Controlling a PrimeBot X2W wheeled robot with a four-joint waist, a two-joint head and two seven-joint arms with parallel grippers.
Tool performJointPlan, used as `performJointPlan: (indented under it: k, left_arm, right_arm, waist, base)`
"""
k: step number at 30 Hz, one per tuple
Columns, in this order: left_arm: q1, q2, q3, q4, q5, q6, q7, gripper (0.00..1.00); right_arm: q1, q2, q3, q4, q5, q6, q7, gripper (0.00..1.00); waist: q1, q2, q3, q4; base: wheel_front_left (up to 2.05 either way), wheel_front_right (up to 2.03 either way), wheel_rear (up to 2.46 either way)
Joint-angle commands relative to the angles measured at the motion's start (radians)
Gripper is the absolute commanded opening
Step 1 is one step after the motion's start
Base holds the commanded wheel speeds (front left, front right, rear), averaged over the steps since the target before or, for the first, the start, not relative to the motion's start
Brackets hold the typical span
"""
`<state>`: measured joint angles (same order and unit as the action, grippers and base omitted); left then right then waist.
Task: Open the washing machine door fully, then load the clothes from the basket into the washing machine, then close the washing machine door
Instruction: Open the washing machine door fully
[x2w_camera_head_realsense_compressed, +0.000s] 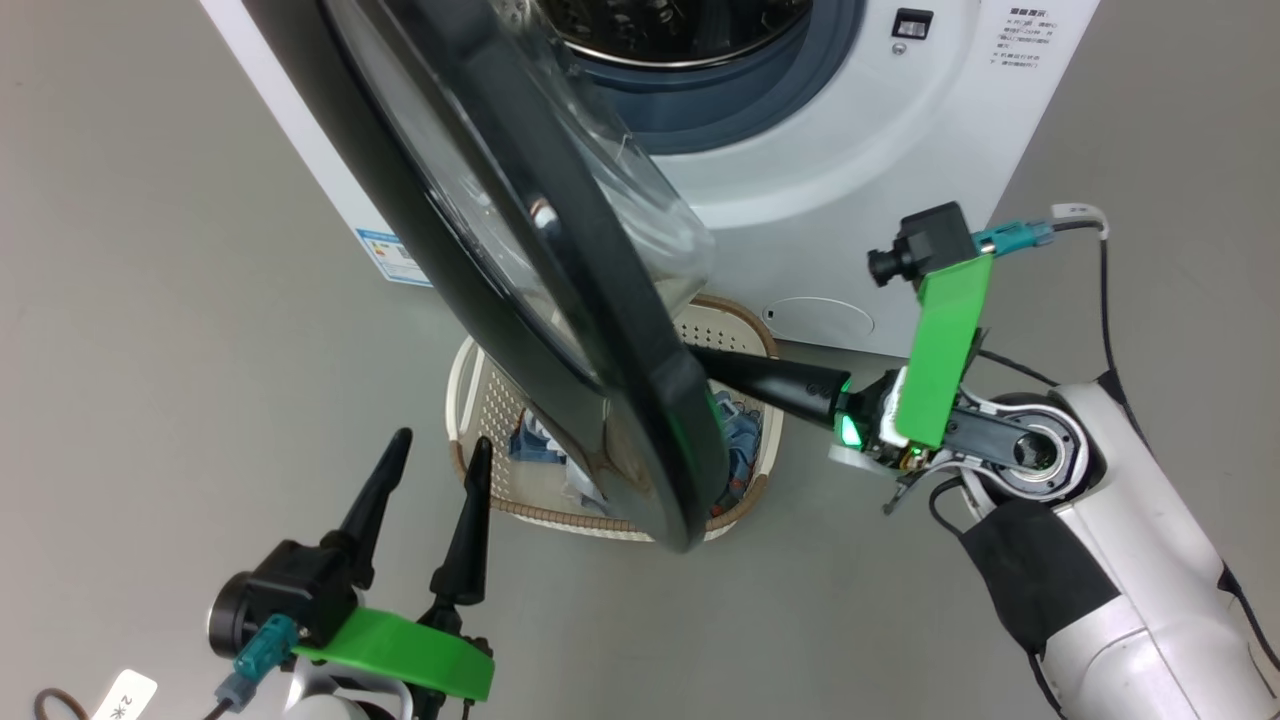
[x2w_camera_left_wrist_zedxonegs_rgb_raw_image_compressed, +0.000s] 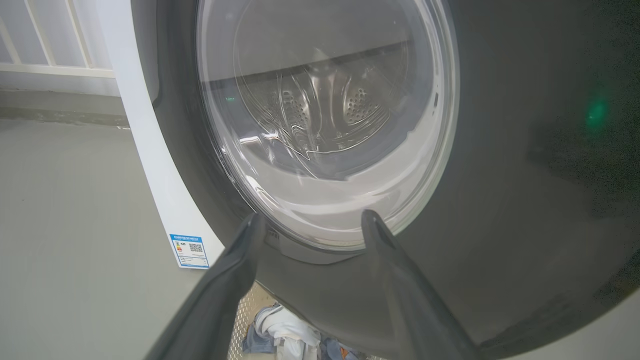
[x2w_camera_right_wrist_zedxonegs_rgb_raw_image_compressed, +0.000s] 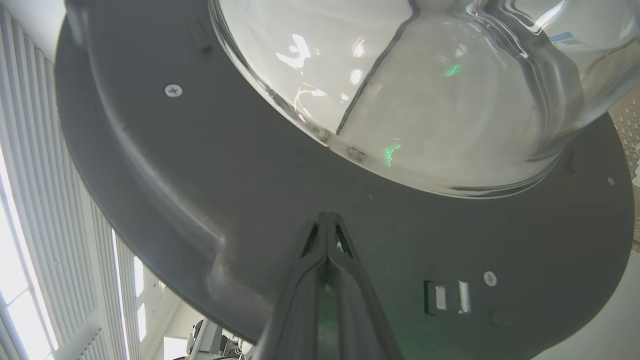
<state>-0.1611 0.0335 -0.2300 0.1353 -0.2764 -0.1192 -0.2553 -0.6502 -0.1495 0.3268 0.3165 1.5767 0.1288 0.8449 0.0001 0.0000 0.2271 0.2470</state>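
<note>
door: washing machine door (x2w_camera_head_realsense_compressed: 660, 440) is standing partly open, swung out from the washing machine (x2w_camera_head_realsense_compressed: 850, 180), with its lower edge overlapping the basket (x2w_camera_head_realsense_compressed: 460, 390) in head view
right gripper (x2w_camera_right_wrist_zedxonegs_rgb_raw_image_compressed: 327, 217): fingers are pressing together on nothing, tips lying against the door's dark inner rim just below the glass bowl (x2w_camera_right_wrist_zedxonegs_rgb_raw_image_compressed: 425, 100)
left gripper (x2w_camera_head_realsense_compressed: 440, 440): fingers are standing spread wide, gripping nothing, hovering near the door's outer face, just beside the basket
clothes (x2w_camera_head_realsense_compressed: 535, 445): lying in the basket on the floor (x2w_camera_head_realsense_compressed: 150, 350) in front of the machine, partly hidden by the door
drum (x2w_camera_head_realsense_compressed: 680, 25): showing behind the door
</note>
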Motion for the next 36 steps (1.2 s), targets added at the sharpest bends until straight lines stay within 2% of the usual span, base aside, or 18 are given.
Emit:
performJointPlan:
  k: [1, 18, 19, 20, 21, 22, 23, 36]
  left_arm:
    - [-0.001, 0.017, 0.036, -0.028, 0.010, -0.001, -0.006, 1.00]
    - [0.009, 0.017, 0.042, -0.026, 0.007, 0.002, -0.006, 1.00]
    - [0.010, 0.017, 0.043, -0.025, 0.008, 0.002, -0.006, 1.00]
    - [0.011, 0.017, 0.044, -0.023, 0.009, 0.001, -0.006, 1.00]
    - [0.012, 0.017, 0.045, -0.021, 0.010, 0.001, -0.006, 1.00]
    - [0.012, 0.017, 0.046, -0.019, 0.010, 0.000, -0.006, 1.00]
    - [0.012, 0.017, 0.047, -0.018, 0.010, -0.001, -0.006, 1.00]
    - [0.037, 0.017, 0.076, 0.005, 0.018, -0.009, -0.006, 1.00]
  right_arm:
    - [0.017, 0.031, 0.024, -0.035, 0.009, 0.002, 0.012, 0.00]
    - [0.057, 0.046, 0.038, -0.043, -0.020, 0.002, -0.024, 0.00]
    - [0.060, 0.044, 0.036, -0.042, -0.024, 0.002, -0.033, 0.13]
    - [0.064, 0.042, 0.034, -0.041, -0.031, 0.002, -0.043, 0.40]
    - [0.068, 0.040, 0.033, -0.040, -0.035, 0.002, -0.051, 0.49]
    - [0.073, 0.037, 0.032, -0.041, -0.038, 0.002, -0.057, 0.69]
    - [0.078, 0.033, 0.030, -0.043, -0.042, 0.002, -0.066, 1.00]
    - [0.176, -0.031, 0.006, -0.034, -0.060, 0.002, -0.161, 1.00]
  waist:
    - [-0.0001, 0.0000, -0.001, 0.001]
    - [-0.0001, 0.0000, -0.024, -0.010]
    - [-0.0001, 0.0000, -0.027, -0.013]
    - [-0.0001, 0.0000, -0.030, -0.016]
    - [-0.0001, 0.0000, -0.034, -0.019]
    - [-0.0001, 0.0000, -0.036, -0.023]
    - [-0.0001, 0.0000, -0.038, -0.026]
    - [-0.0001, 0.0000, -0.082, -0.076]
  base:
    - [0.00, 0.00, 0.00]
    - [0.00, 0.00, 0.00]
    - [0.00, 0.00, 0.00]
    - [0.00, 0.00, 0.00]
    - [0.00, 0.00, 0.00]
    - [0.00, 0.00, 0.00]
    - [0.00, 0.00, 0.00]
    - [0.00, 0.00, 0.00]
